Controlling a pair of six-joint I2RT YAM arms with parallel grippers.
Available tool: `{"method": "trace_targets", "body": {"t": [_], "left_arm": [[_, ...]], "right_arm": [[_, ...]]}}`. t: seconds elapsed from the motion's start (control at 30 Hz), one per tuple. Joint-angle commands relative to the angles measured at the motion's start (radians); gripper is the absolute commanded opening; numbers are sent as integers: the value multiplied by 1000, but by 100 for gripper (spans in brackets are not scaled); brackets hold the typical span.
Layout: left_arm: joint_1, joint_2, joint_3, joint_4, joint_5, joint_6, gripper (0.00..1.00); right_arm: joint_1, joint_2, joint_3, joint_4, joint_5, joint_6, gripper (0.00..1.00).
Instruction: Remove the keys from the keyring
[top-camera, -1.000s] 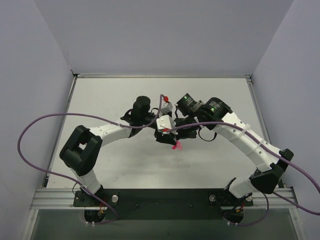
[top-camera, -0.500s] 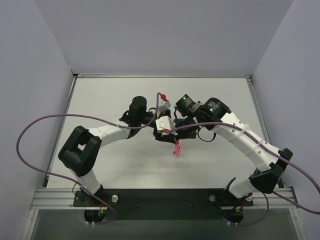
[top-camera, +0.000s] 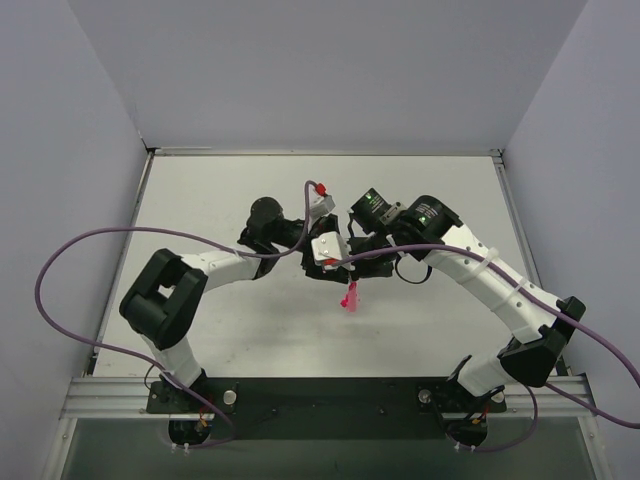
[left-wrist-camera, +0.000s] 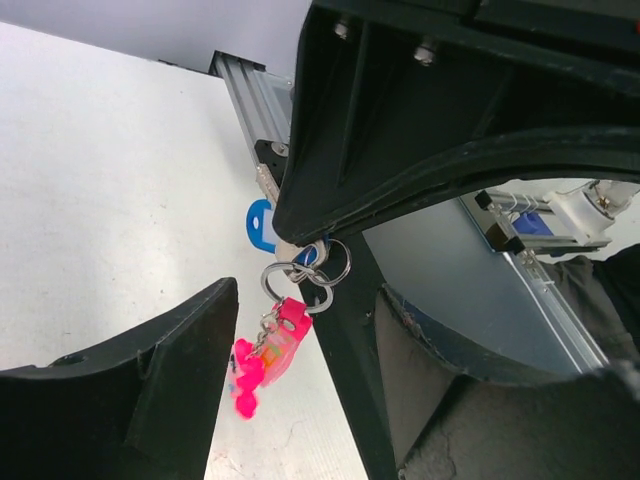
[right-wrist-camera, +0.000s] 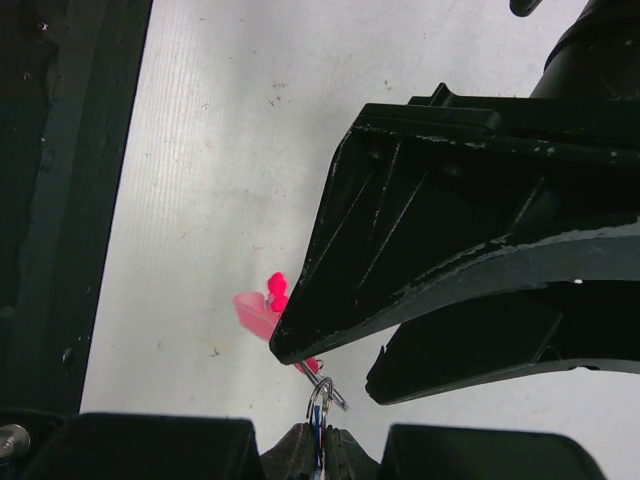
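My right gripper (right-wrist-camera: 322, 452) is shut on the blue key (left-wrist-camera: 260, 225) above the white table (top-camera: 250, 330). The silvery keyring (left-wrist-camera: 305, 272) sticks out from its fingertips. The keyring (right-wrist-camera: 322, 395) lies between the black fingers (right-wrist-camera: 450, 230) of my left gripper (right-wrist-camera: 325, 370), which is open and touches nothing. The pink charm dangles below the ring on a short chain, in the gap of the left gripper (left-wrist-camera: 300, 330). From above, the pink charm hangs under the meeting point of the left gripper (top-camera: 328, 273) and right gripper (top-camera: 350, 276).
An aluminium rail (top-camera: 320, 395) carrying both arm bases runs along the near table edge. Purple cables (top-camera: 90, 240) loop off each arm. Grey walls close off the left, back and right sides.
The left wrist has turned and shifted a little to the left, and its jaws have narrowed slightly. The pink charm has swung a little down and left. The right gripper has held still.
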Motion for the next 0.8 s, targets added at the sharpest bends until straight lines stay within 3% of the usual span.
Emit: {"method": "trace_targets", "body": {"t": [0.0,0.1,0.13,0.23,0.5,0.77], "left_arm": [[24,32,6,201,17,-133,66],[30,8,27,-24,-38,13,66],[29,-24,53,-251,-61,182,66],[15,-69,101,-570,-156,458,68],[7,-52,105,-589,-199,468,69],[-11,-63,95,-522,-138,425,68]], "right_arm": [[10,-10,1,-35,31,2,0],[8,-13,4,-35,33,3,0],[8,-11,2,-35,33,3,0],[10,-10,5,-36,22,5,0],[22,-2,21,-41,-3,10,0],[31,10,21,-41,14,8,0]]}}
